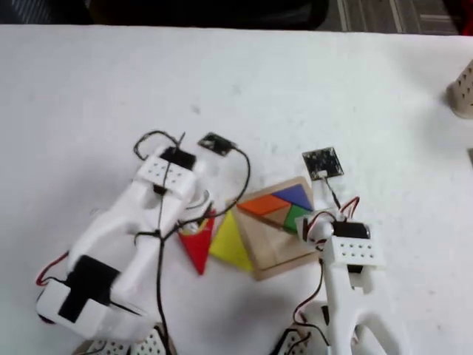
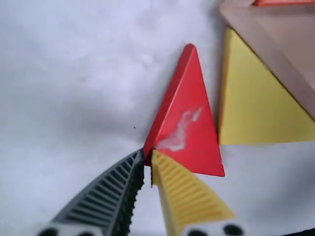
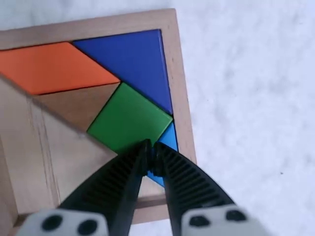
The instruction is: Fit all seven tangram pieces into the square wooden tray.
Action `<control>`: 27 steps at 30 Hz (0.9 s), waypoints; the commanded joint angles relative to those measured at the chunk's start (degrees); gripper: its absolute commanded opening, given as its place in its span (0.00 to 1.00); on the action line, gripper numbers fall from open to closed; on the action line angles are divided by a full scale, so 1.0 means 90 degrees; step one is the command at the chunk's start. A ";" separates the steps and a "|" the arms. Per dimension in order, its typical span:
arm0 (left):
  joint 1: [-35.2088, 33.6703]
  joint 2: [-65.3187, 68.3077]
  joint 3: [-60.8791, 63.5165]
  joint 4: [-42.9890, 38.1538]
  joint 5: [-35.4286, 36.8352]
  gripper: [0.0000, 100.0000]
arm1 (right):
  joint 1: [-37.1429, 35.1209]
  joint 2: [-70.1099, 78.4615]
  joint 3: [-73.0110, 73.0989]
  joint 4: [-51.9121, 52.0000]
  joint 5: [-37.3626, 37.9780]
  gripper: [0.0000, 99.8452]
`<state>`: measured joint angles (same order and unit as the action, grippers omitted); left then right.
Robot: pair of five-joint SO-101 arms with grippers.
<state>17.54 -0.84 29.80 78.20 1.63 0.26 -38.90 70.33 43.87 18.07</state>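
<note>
The square wooden tray (image 1: 275, 269) holds an orange parallelogram (image 3: 54, 66), a dark blue triangle (image 3: 130, 56), a green square (image 3: 130, 120) and a small light blue triangle (image 3: 170, 137). My right gripper (image 3: 150, 147) is shut, its tips resting where the green square meets the light blue triangle, near the tray's corner (image 1: 305, 224). A red triangle (image 2: 187, 123) and a yellow triangle (image 2: 256, 108) lie flat on the table beside the tray's left rim (image 2: 266, 44). My left gripper (image 2: 146, 156) is shut, with its tips touching a corner of the red triangle (image 1: 198, 248).
Two small black boards (image 1: 216, 143) (image 1: 323, 163) with cables are mounted on the arms, above the white table. A beige perforated object (image 1: 462, 89) stands at the right edge. Much of the tray floor (image 3: 59, 162) is bare wood.
</note>
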 commanded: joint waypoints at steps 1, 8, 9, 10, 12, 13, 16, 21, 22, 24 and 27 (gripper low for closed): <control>0.0386 -0.0073 -0.0303 0.0059 0.0059 0.04 | 0.0005 -0.0200 -0.0078 -0.0103 0.0059 0.02; 0.0591 -0.0073 -0.0733 0.0420 0.0059 0.04 | 0.0142 -0.0200 -0.0078 -0.0132 0.0059 0.02; 0.0581 -0.0073 -0.0742 0.0420 0.0059 0.04 | 0.0142 -0.0200 -0.0078 -0.0142 0.0059 0.02; 0.0581 -0.0073 -0.0733 0.0410 0.0059 0.04 | 0.0142 -0.0200 -0.0078 -0.0142 0.0059 0.02; 0.0571 -0.0073 -0.0723 0.0400 0.0049 0.04 | 0.0142 -0.0200 -0.0078 -0.0142 0.0059 0.02; 0.0562 -0.0073 -0.0723 0.0391 0.0049 0.04 | 0.0142 -0.0200 -0.0078 -0.0142 0.0059 0.02; 0.0405 -0.0063 -0.0713 0.0391 0.0029 0.04 | 0.0142 -0.0200 -0.0078 -0.0142 0.0059 0.02; 0.0532 -0.0073 -0.0176 0.0225 -0.0557 0.04 | 0.0142 -0.0200 -0.0078 -0.0142 0.0059 0.02; 0.0669 -0.0083 0.0049 0.0068 -0.0781 0.05 | 0.0142 -0.0200 -0.0078 -0.0142 0.0059 0.02; 0.0904 -0.0288 0.0576 -0.0410 -0.0977 0.05 | 0.0132 -0.0200 -0.0078 -0.0142 0.0059 0.02; 0.1206 -0.0982 0.1426 -0.1123 -0.0987 0.05 | 0.0132 -0.0200 -0.0078 -0.0142 0.0059 0.02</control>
<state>24.75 -1.89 35.34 75.74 -6.02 0.97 -38.90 70.33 43.52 18.07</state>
